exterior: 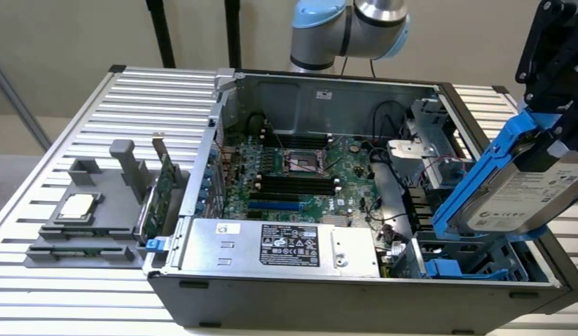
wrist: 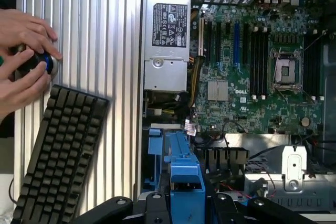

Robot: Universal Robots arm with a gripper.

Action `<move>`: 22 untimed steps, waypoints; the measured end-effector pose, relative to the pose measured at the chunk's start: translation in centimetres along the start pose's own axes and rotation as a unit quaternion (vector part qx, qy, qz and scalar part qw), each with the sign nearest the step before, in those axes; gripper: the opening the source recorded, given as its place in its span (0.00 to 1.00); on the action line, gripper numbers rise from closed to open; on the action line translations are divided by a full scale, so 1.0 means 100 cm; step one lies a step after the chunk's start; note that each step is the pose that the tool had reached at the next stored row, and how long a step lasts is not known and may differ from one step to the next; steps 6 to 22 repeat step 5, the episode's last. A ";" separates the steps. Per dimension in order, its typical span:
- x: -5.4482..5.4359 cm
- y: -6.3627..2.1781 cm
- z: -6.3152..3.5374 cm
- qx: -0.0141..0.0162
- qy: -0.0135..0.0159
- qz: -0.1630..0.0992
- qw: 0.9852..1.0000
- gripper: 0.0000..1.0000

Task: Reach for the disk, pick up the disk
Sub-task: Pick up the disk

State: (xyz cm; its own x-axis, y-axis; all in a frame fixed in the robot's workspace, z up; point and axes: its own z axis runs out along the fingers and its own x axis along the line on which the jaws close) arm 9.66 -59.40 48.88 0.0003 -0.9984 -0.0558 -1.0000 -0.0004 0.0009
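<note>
The disk (exterior: 530,198) is a silver-grey hard drive with a white label, framed by a blue carrier bracket (exterior: 478,183). It hangs tilted above the drive bay at the open computer case's corner, on the exterior view's right. My black gripper (exterior: 558,136) comes down from above and is shut on the disk's upper edge. In the wrist view the blue carrier (wrist: 185,174) runs edge-on between my two black fingers (wrist: 153,207), with the gripper (wrist: 186,205) clamped on it.
Inside the open case (exterior: 363,297) lie the motherboard (exterior: 298,175) and a silver power supply with a black label (exterior: 279,245). A small CPU chip (exterior: 76,205) sits on a grey holder on the slatted table. A person's hands (wrist: 23,61) and a keyboard (wrist: 60,156) are beside the case.
</note>
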 end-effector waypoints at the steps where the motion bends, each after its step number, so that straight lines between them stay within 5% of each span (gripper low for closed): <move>1: 0.000 0.0000 0.0000 0.000 0.000 0.000 1.000 0.33; 22: 0.000 0.0000 0.0000 0.000 0.000 0.000 1.000 0.33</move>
